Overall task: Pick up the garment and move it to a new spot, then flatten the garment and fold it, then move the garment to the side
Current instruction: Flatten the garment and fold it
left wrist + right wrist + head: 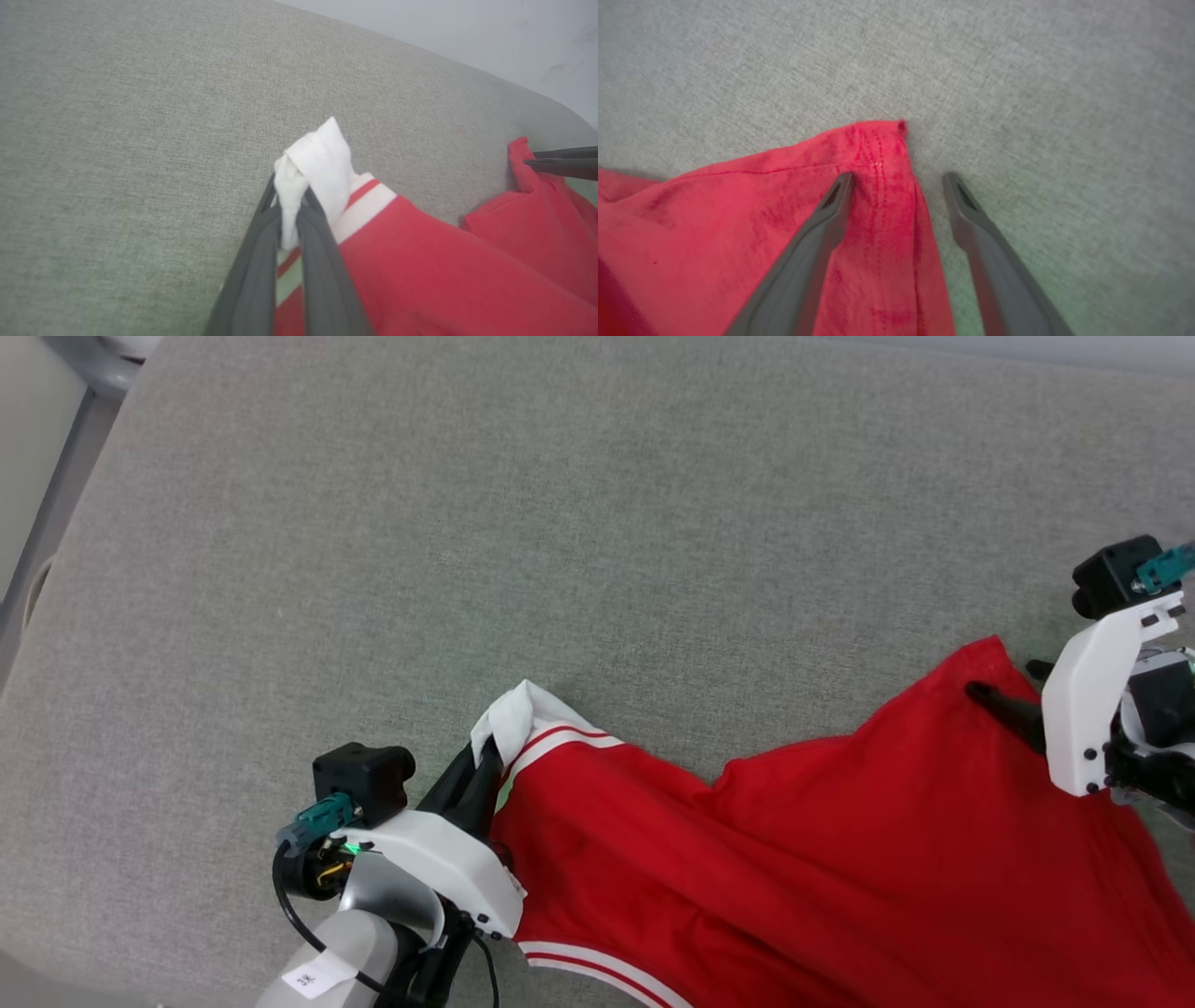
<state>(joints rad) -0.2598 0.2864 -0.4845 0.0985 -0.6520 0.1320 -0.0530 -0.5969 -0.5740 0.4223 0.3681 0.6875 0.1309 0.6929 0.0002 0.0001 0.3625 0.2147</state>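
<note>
The garment (747, 859) is laid creased along the near edge of the table (560, 523), towards its right corner. Its white sleeve tip is pinched in the closed jaws of the left gripper (289, 196), probably so the cloth can be drawn flat. The right gripper (899, 179) is held with jaws wide astride the stitched red hem corner, gripping nothing. Thin fabric is rumpled over grey woven covering.

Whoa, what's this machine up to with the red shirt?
A two-armed robot is handling a red shirt that lies rumpled on a grey cloth surface. Its left gripper is shut on the shirt's white sleeve end. The right gripper is open, its fingers straddling the edge by a red corner without pinching it. The shirt is not yet flat or folded.
</note>
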